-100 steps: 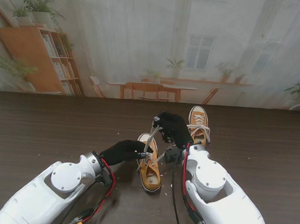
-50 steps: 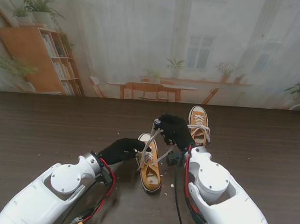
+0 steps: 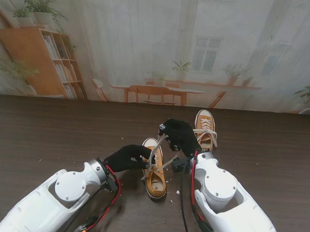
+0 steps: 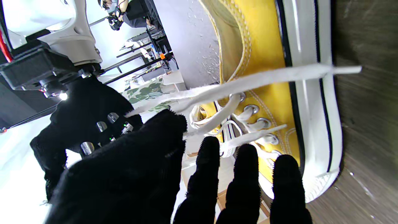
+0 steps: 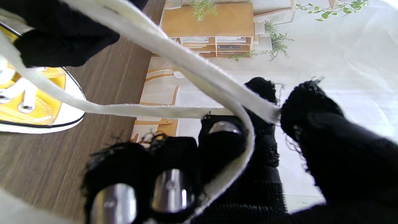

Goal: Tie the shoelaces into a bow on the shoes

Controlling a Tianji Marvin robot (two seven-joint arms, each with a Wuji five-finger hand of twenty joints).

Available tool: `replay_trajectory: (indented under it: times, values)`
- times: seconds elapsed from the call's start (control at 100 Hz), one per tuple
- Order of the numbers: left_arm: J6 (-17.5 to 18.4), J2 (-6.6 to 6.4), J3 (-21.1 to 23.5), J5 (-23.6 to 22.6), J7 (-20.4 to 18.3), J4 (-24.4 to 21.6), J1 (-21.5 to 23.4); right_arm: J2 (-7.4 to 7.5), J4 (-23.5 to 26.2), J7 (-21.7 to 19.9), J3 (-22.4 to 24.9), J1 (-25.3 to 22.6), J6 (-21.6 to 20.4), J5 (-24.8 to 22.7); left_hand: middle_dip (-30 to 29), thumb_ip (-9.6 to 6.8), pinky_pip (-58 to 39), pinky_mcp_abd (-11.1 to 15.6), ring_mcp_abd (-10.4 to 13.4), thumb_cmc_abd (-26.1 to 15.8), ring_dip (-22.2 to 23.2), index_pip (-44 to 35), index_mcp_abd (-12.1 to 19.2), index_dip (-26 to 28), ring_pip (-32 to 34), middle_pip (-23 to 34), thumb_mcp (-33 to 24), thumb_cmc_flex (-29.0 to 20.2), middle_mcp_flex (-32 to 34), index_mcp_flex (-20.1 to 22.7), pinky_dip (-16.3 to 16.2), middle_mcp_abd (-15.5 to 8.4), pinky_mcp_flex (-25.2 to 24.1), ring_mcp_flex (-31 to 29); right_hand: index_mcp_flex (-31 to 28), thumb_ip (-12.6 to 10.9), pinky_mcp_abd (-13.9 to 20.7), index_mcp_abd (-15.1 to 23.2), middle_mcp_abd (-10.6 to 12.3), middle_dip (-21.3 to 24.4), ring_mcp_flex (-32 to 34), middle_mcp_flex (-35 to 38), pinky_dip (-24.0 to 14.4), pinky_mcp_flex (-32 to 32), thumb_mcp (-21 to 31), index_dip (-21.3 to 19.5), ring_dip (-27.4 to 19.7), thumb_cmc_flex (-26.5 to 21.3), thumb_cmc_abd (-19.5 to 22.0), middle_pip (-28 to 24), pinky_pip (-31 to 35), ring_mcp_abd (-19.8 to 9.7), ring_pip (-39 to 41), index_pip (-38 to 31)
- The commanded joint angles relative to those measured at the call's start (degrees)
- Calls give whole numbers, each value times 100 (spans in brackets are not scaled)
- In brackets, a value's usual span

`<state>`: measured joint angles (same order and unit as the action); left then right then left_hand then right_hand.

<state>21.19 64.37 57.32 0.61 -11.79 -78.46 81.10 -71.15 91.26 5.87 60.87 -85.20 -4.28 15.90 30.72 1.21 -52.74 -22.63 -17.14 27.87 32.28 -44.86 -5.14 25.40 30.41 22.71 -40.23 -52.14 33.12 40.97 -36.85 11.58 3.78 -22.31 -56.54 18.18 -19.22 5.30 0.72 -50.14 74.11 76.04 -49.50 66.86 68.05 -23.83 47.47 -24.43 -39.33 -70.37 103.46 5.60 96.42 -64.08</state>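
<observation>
The near yellow sneaker (image 3: 155, 176) lies between my arms, toe away from me, and fills the left wrist view (image 4: 267, 62). Its white shoelace (image 3: 155, 148) rises from the eyelets to both hands. My right hand (image 3: 180, 135) hovers over the far end of the shoe, shut on the shoelace (image 5: 186, 59): thumb and forefinger pinch it and a loop hangs round the fingers (image 5: 224, 133). My left hand (image 3: 127, 157) reaches in from the left, its thumb tip (image 4: 171, 124) pressed on a taut strand of shoelace (image 4: 248, 82); the other fingertips (image 4: 245, 161) stick out over the eyelets.
A second yellow sneaker (image 3: 205, 126) with its laces in a bow stands farther away to the right, just behind my right hand. Small white crumbs (image 3: 178, 192) dot the dark wooden table (image 3: 46, 134). A black cable (image 3: 181, 204) runs along the table beside my right arm.
My left hand has sunk slightly. The right hand stays almost where it was, keeping the lace raised and taut.
</observation>
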Motion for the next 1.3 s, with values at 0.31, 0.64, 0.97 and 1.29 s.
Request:
replay_trajectory:
  times: [0.31, 0.64, 0.97, 1.29]
  values:
    - [-15, 29, -77, -144, 46, -23, -51, 46, 108, -94, 65, -106, 0, -34, 72, -23, -392, -78, 100, -143, 144, -1398, 876, 491, 235, 246, 764, 460, 242, -154, 115, -157, 223, -307, 130, 14, 233, 214, 56, -36, 88, 25, 60, 135, 59, -71, -110, -46, -9, -138, 1651, -69, 151, -122]
    - [-369, 101, -37, 242, 70, -183, 51, 57, 132, -130, 87, -113, 27, -32, 706, -286, -347, -240, -130, -509, 82, -2625, 275, 1770, 197, 844, 678, 1047, 729, 528, 329, 117, 210, -373, 126, 14, 230, 212, 57, -34, 88, 22, 71, 134, 47, -75, -112, -43, -1, -132, 1651, -69, 152, -126]
    - [-1329, 158, 202, 1512, -462, -551, 308, 45, 88, -129, 60, -103, 60, 6, 494, -136, 196, -195, -314, -1201, -71, -2345, -214, 1970, -217, 531, 911, 883, 779, 1232, 423, 294, -160, -56, 124, 12, 222, 200, 52, -27, 88, 29, 90, 130, 12, -70, -116, -52, 18, -127, 1651, -66, 148, -122]
    - [-1677, 211, 314, 2434, -862, -645, 496, 115, 153, -337, 9, -157, 17, -75, 99, -8, 1167, 164, -155, -1685, 118, 2070, 230, -1519, -619, -113, 2986, -564, -113, 790, -232, 235, -629, 580, 126, 6, 208, 201, 50, -27, 88, 22, 134, 126, -22, -67, -121, -59, 42, -128, 1651, -58, 140, -118]
